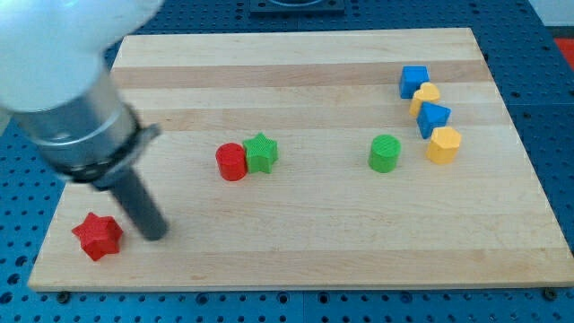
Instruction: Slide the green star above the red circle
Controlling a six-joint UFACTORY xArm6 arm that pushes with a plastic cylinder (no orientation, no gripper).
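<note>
Green star (261,152) touching red circle (231,161); my tip (156,233) beside red star (98,236).

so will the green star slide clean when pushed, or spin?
The green star looks rigid, squat and flat-based, so it should slide, not tip. Its points may make it rotate under an off-centre push. It touches the red circle, which may get dragged along. My tip is far off.

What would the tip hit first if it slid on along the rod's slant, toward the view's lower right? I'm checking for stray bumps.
Probably nothing: beyond my tip only bare board shows to its bottom edge. The red star sits on the tip's other side.
</note>
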